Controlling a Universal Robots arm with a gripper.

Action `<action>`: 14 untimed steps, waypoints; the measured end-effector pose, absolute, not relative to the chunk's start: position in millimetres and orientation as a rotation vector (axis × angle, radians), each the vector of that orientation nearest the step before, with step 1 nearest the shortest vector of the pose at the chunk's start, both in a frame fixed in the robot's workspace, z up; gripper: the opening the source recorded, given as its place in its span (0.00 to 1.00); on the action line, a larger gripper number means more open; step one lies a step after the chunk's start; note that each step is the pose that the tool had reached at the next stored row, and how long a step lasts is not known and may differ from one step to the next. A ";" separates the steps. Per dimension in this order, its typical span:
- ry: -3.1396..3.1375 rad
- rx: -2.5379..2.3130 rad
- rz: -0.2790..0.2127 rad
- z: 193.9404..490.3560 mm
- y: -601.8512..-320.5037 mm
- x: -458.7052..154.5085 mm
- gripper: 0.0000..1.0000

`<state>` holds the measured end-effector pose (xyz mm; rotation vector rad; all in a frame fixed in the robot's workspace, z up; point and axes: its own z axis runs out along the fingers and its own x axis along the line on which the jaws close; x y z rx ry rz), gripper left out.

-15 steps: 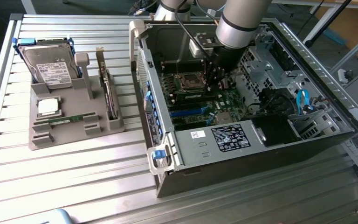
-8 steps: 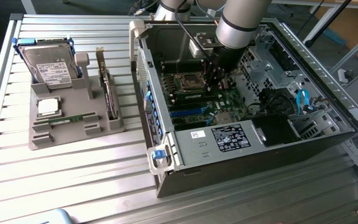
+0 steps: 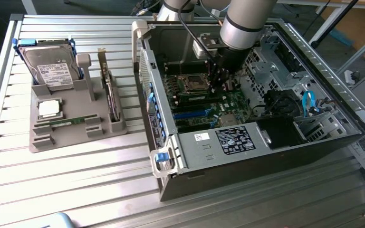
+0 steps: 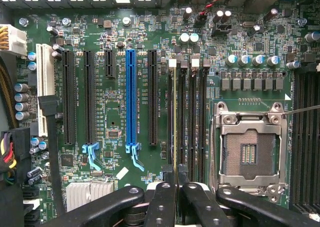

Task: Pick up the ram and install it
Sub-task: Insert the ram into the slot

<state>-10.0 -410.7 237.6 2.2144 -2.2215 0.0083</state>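
wrist view: tool pinches the ram edge-on above the motherboard.

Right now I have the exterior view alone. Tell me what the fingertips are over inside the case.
Observer: The gripper is over the black memory slots, next to the processor socket.
Operator: Report what it holds.
Observer: Its fingers are pinched on a thin board seen edge-on, apparently the ram, lined up along one slot.
Operator: Describe the socket.
Observer: It is empty, its contacts bare.
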 end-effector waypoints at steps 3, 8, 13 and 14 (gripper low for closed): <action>-2.224 2.212 0.008 237.6 -410.7 -10.0 0.12; -2.225 2.211 0.008 238.5 -410.6 -10.0 0.12; -2.225 2.211 0.008 239.2 -410.6 -10.0 0.12; -2.225 2.211 0.008 239.3 -410.7 -10.0 0.12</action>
